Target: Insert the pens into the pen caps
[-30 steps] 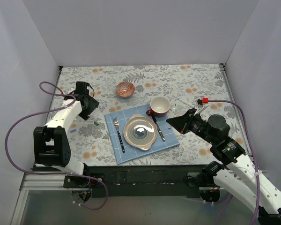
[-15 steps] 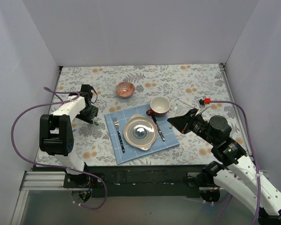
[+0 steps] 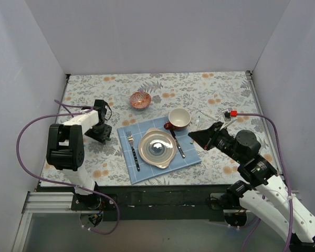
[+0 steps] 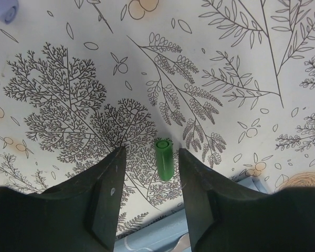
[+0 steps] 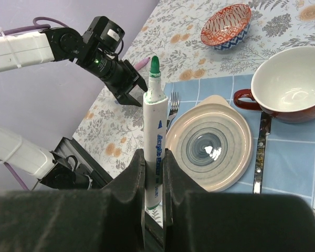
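My left gripper [image 4: 150, 155] is closing, partly open and empty, its fingers either side of the green cap [image 4: 163, 158], which lies flat on the table [image 4: 68, 79] beside the mat [image 3: 147, 173]. The cap's long axis runs along my fingers, open mouth pointing away from the wrist. My right gripper [image 5: 153, 157] is clamped on the pen [image 5: 154, 113], whose green tip points up and toward the back of the table, well apart across the plate [image 5: 236, 157].
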